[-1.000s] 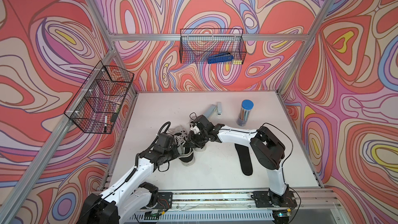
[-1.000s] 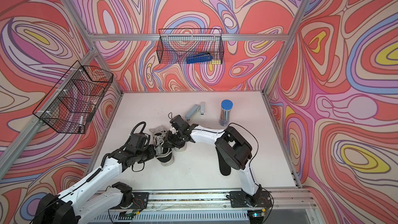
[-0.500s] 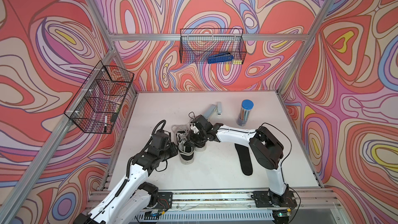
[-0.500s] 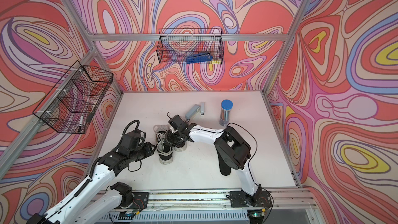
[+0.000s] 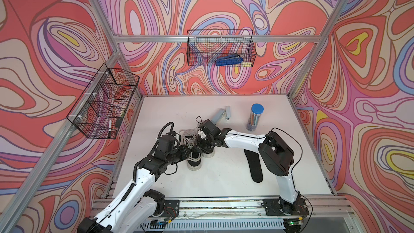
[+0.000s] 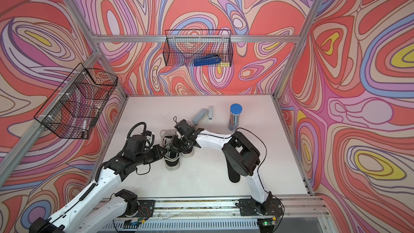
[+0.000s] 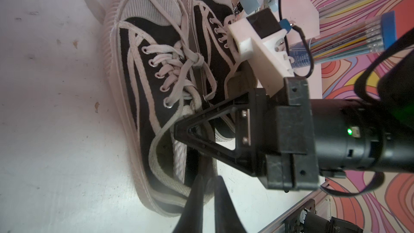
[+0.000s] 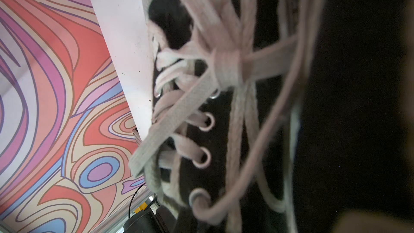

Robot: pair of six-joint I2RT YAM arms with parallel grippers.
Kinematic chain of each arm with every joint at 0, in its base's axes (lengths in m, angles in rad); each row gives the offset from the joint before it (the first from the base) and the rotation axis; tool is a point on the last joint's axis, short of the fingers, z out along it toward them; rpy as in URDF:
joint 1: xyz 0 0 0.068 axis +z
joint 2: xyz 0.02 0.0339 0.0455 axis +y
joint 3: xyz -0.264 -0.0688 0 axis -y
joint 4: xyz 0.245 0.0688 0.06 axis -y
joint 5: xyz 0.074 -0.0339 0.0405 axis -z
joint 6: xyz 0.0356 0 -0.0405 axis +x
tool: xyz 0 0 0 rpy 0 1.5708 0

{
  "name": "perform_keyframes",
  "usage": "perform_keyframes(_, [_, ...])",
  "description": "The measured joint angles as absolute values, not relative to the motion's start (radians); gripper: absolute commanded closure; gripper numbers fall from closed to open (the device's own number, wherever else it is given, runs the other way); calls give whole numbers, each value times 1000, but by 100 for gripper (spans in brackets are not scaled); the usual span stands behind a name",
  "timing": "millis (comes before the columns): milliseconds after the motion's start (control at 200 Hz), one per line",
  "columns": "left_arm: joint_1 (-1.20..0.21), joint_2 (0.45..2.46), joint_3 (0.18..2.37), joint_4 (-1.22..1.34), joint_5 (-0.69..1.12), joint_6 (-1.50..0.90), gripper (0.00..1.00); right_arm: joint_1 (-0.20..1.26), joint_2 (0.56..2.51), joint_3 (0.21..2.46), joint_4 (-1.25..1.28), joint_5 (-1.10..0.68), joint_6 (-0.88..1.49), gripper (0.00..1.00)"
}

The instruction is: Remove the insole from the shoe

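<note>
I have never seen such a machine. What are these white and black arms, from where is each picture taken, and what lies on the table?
These are two robot arms, each ending in a two-finger gripper. Two pictures look down from above on the whole table; the two others come from a camera on each wrist. On the table stand two black shoes; a loose insole, a grey stapler and a pencil tube are apart from them. The right gripper is shut at the opening of a shoe; the left gripper is at its side, with a narrow gap. Whether either holds anything, I cannot tell.
</note>
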State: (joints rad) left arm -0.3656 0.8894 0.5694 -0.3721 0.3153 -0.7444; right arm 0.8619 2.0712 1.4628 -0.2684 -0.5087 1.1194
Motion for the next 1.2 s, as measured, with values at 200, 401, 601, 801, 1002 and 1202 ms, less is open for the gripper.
perform_keyframes(200, [-366,958,569,-368,321,-727,75,864,2071,1463,-268,-505,1120,100])
perform_keyframes(401, [-366,1002,569,-365,322,-706,76,865,2072,1473,-274,-500,1123,100])
perform_keyframes(601, [-366,1052,562,-363,315,-684,73,866,2072,1481,-281,-496,1132,100])
perform_keyframes(801, [-366,1083,562,-348,302,-673,70,875,2078,1493,-286,-485,1139,100])
perform_keyframes(1002, [-366,1147,562,-337,293,-665,81,891,2100,1513,-284,-472,1143,100])
perform_keyframes(1202, [-366,1151,562,-330,290,-667,100,899,2107,1532,-303,-456,1134,71])
